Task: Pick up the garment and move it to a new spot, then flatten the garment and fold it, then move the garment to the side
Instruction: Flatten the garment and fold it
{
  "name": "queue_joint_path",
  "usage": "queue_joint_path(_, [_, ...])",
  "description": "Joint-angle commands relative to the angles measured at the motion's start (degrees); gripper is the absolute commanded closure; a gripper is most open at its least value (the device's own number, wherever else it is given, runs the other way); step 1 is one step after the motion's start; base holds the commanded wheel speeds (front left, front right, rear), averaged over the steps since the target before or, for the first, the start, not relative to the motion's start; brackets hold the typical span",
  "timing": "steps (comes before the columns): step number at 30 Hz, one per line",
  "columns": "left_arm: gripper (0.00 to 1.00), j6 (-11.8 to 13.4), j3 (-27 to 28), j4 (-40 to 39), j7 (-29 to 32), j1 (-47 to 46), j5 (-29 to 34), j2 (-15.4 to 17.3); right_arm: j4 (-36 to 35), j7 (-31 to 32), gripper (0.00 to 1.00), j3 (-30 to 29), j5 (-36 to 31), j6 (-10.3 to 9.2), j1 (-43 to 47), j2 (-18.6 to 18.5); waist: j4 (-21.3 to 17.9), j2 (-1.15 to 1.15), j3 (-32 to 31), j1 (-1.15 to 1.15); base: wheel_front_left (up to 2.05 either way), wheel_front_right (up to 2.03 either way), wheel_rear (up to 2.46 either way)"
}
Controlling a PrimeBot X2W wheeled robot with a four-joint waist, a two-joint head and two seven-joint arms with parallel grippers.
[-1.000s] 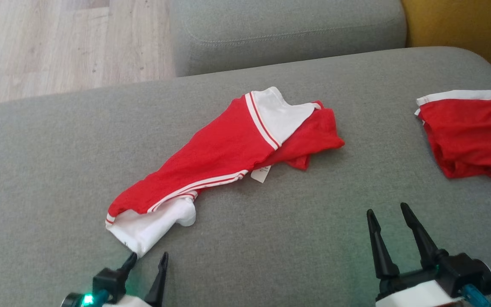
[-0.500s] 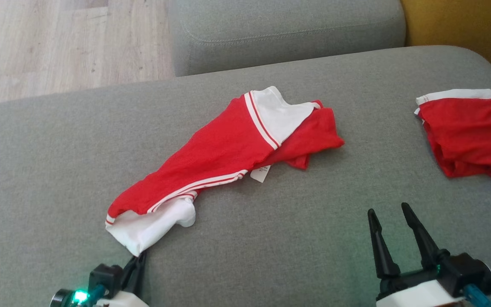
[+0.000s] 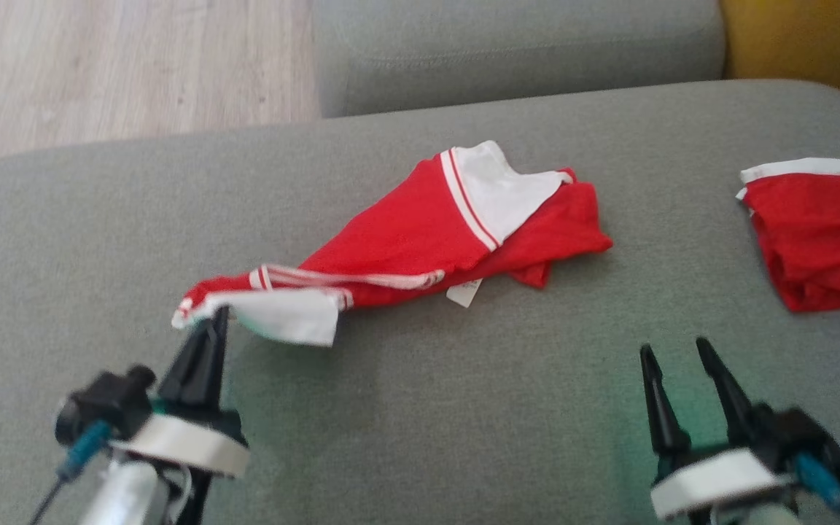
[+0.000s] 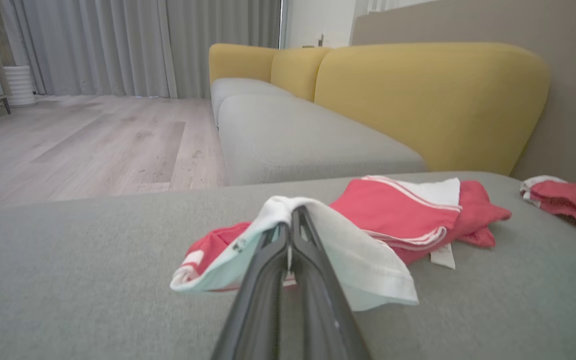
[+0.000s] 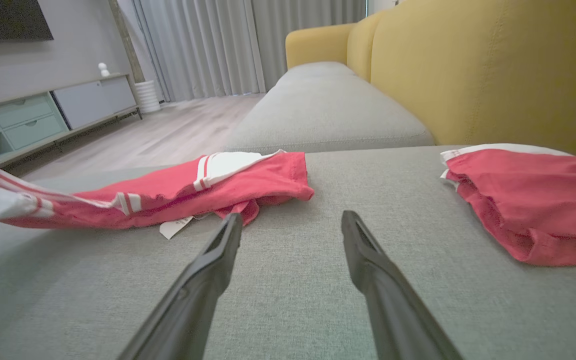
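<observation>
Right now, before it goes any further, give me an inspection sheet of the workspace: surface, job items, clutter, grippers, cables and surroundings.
Surface: grey fabric seat cushion, carrying both garments.
Job's things: red and white garment, crumpled and stretched out, its white end held above the cushion.
Clutter: second red garment, lying at the cushion's right edge, apart from the first.
Grippers: left gripper shut on the garment's white end; right gripper open, over bare cushion, touching nothing.
Cables: thin dark lead at the left wrist, away from the cloth.
Surroundings: wooden floor, yellow backrest, grey curtains.
</observation>
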Motion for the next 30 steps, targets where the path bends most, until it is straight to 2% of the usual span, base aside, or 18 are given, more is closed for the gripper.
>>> queue_joint_path(1, [1.0,0.12,2.67,-2.54,-0.38,-3.8,-0.89,1.66,-0.33,-0.22,0.0,1.26,0.29,-0.05,-4.38,-1.31,0.43,0.0,0.74,0.0,0.0,0.0,0.0])
queue_joint_path(7, [1.0,0.11,2.02,-7.07,-0.11,-8.43,-4.7,4.18,14.08,-0.22,0.0,4.55,-0.71,-0.05,-16.16,-5.2,1.58,0.0,4.24,0.0,0.0,0.0,0.0])
queue_joint_path(8, [1.0,0.11,1.39,-7.99,0.06,-9.99,-5.09,4.85,19.36,-0.22,0.0,5.96,-0.25,-0.05,-20.45,-6.11,2.01,0.0,5.41,0.0,0.0,0.0,0.0])
queue_joint_path(13, [1.0,0.11,-0.25,-8.94,0.19,-12.77,-5.55,5.55,28.85,-0.22,0.0,8.28,3.67,-0.05,-29.11,-7.04,3.01,0.0,7.65,0.0,0.0,0.0,0.0])
queue_joint_path(21, [1.0,0.1,-2.19,-9.2,0.0,-15.47,-4.93,5.82,36.24,-0.22,0.0,10.51,7.71,-0.05,-35.64,-8.3,4.48,0.0,10.0,0.0,0.0,0.0,0.0])
queue_joint_path(30, [1.0,0.1,-2.83,-9.05,-0.16,-17.72,-4.75,6.63,39.83,-0.22,0.01,12.76,8.99,-0.05,-39.14,-8.62,5.19,0.0,11.5,0.0,0.0,0.0,0.0])
